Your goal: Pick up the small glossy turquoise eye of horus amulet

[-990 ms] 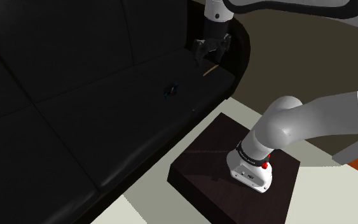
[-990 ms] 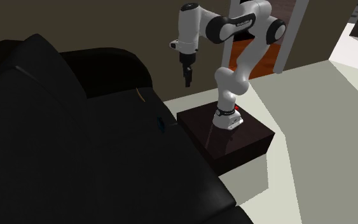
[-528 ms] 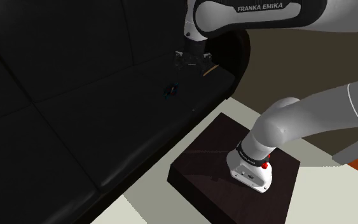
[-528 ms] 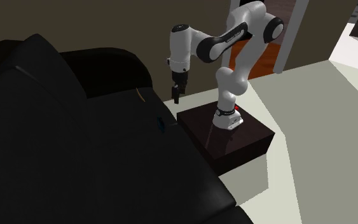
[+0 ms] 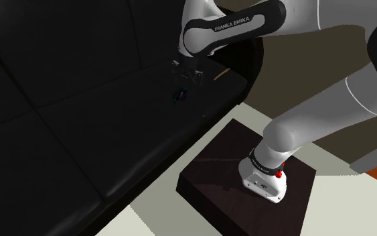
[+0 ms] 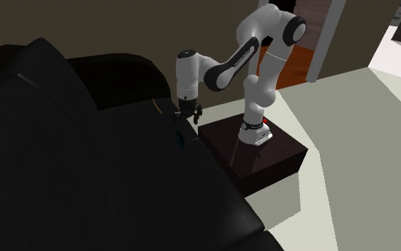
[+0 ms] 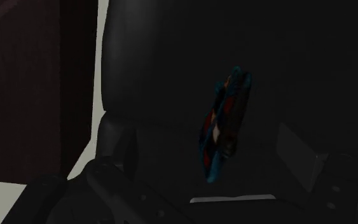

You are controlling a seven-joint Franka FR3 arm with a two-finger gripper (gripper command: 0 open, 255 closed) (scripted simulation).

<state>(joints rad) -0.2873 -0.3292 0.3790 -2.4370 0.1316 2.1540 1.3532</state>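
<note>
The small turquoise amulet (image 5: 179,94) with dark red and blue markings lies flat on the black sofa seat (image 5: 113,127), close to its front edge. In the second exterior view the amulet (image 6: 181,137) sits just below and left of the hand. My gripper (image 5: 185,72) points down a short way above it, slightly toward the armrest, touching nothing. In the wrist view the amulet (image 7: 225,124) lies between and ahead of my two dim black fingers (image 7: 115,145), which stand apart. The gripper (image 7: 206,151) is open, with nothing held.
A thin pale stick (image 5: 221,74) lies on the seat by the sofa's rounded armrest (image 5: 255,50). The sofa back (image 5: 59,47) rises behind the seat. My dark box stand (image 5: 213,167) sits on the pale floor (image 6: 348,142) beside the sofa's front edge.
The arm has swung from over the armrest toward the amulet and lowered; the gripper now hangs just above it. The amulet has not moved.
</note>
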